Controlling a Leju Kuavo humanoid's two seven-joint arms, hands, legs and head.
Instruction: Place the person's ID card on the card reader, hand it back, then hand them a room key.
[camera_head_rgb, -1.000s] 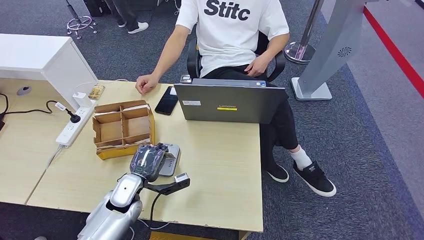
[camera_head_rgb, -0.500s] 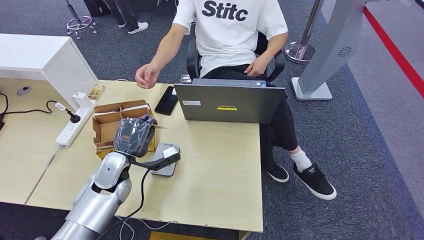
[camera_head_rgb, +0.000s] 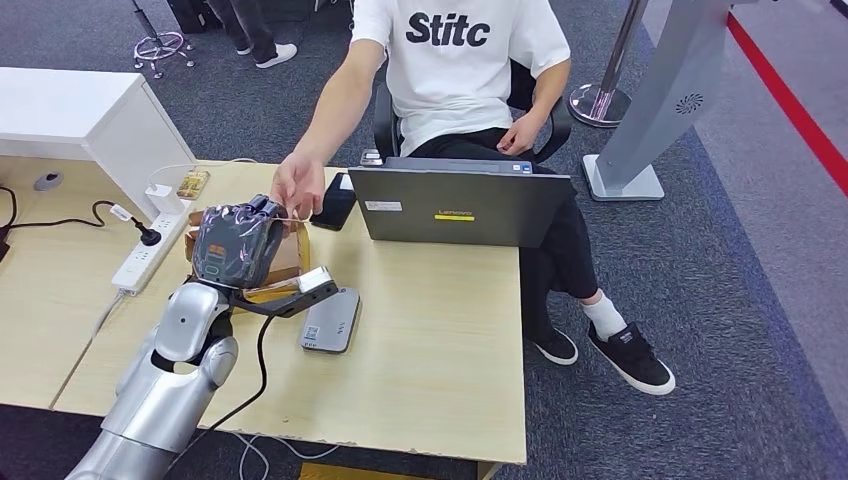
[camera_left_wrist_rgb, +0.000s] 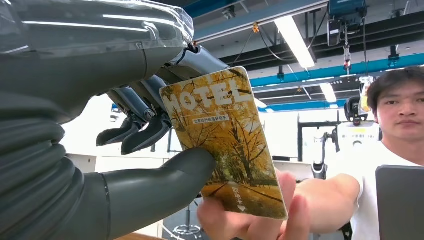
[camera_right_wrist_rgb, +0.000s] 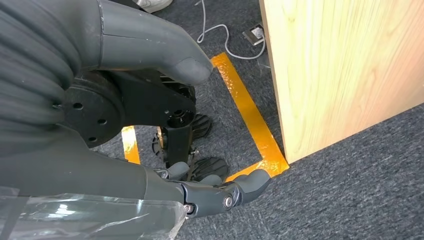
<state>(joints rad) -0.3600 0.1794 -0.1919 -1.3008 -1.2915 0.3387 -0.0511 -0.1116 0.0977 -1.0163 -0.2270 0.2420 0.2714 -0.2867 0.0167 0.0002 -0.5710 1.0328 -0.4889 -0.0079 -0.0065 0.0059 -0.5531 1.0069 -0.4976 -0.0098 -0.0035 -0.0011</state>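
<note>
Our left hand (camera_head_rgb: 238, 246) is raised over the desk (camera_head_rgb: 440, 340), pinching a room key (camera_left_wrist_rgb: 225, 142) between thumb and fingers: a yellow card printed "MOTEL" with autumn trees. From the far side the person's hand (camera_head_rgb: 297, 187) meets it, their fingertips touching the card's free end in the left wrist view, so both hands are on the key. Just below our hand sits the cardboard box (camera_head_rgb: 286, 255) with its dividers, and beside it, toward us, the grey card reader (camera_head_rgb: 331, 320) lies flat on the wood. A dark phone (camera_head_rgb: 336, 201) and an open laptop (camera_head_rgb: 458, 205) stand nearer the seated person (camera_head_rgb: 455, 75); a power strip (camera_head_rgb: 145, 252) runs along the desk's left. Our right hand (camera_right_wrist_rgb: 150, 150) hangs beside the desk's edge above grey carpet and orange tape, fingers loosely spread and holding nothing.
</note>
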